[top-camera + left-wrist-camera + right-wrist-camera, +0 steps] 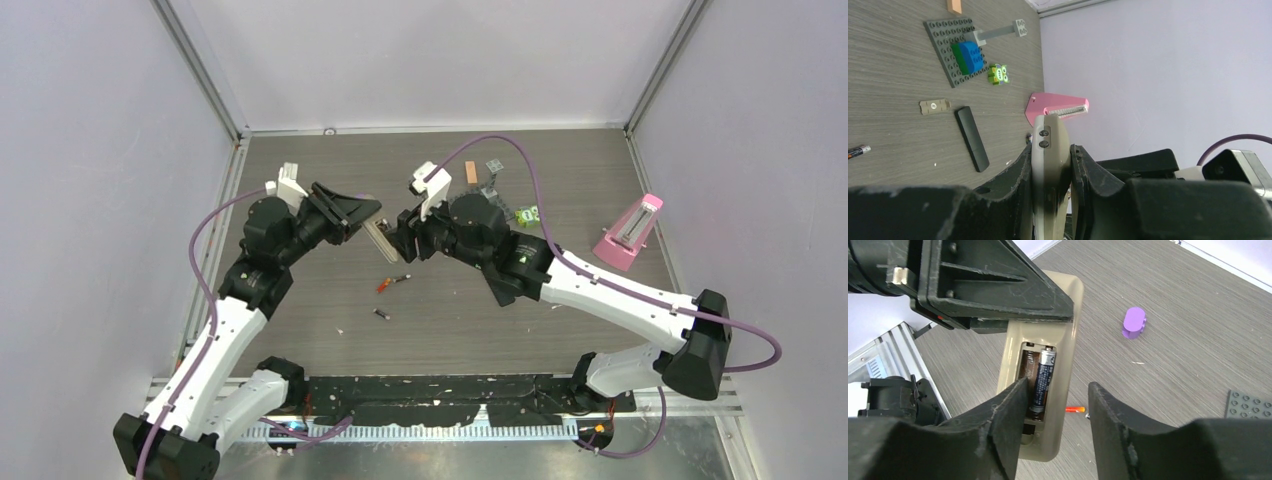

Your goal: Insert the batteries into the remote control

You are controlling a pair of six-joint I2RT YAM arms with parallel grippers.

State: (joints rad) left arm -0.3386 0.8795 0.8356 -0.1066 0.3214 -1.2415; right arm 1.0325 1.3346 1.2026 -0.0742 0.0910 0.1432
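L jaws pinch the remote (1043, 442), lifted off the tabletop (450, 330), back bay open. One dark battery (1042, 382) sits in the bay. R jaws spread, one tip at bay edge beside it, gripping nothing. Orange-red battery (393, 282) & second dark battery (381, 314) lie loose on tabletop below.

Left gripper (362, 213) covers the remote (1066, 360) top; the battery bay (1027, 362) below lies uncovered

The left claw (1050, 167) is clamped; the right claw's (1058, 392) jaws stand parted.
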